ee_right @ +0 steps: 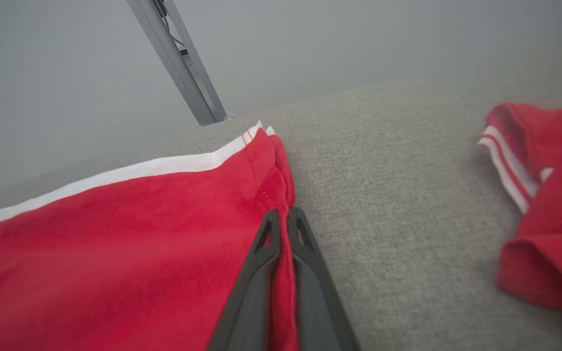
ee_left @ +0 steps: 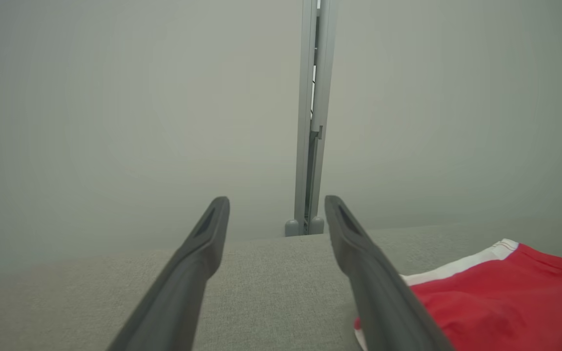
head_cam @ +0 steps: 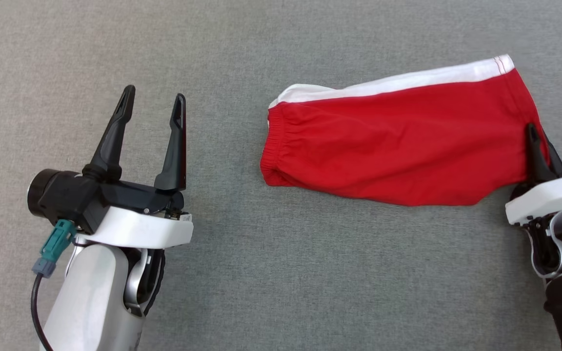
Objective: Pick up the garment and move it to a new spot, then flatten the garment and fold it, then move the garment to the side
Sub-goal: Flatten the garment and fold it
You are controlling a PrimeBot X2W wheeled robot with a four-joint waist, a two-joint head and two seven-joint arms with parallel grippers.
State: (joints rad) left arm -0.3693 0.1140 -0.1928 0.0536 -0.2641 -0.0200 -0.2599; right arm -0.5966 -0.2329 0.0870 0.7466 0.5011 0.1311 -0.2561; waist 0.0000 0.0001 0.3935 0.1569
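The red shorts (head_cam: 398,146) lie folded flat on the grey fabric surface (head_cam: 281,282), right of centre. Their long axis runs left to right, with the elastic waistband (head_cam: 273,146) at the left end, the leg hem (head_cam: 520,97) at the right end and the white side stripe (head_cam: 408,80) along the far edge.

The right gripper (head_cam: 538,139) sits at the right end, clamped on the hem. The right wrist view shows cloth pinched between its fingers (ee_right: 259,278).

The left gripper (head_cam: 154,95) stands well apart, left of the waistband, jaws spread and empty.

Judgement: the right arm is nearer and governs the coming move. A second red garment (ee_right: 544,204) lies further right.
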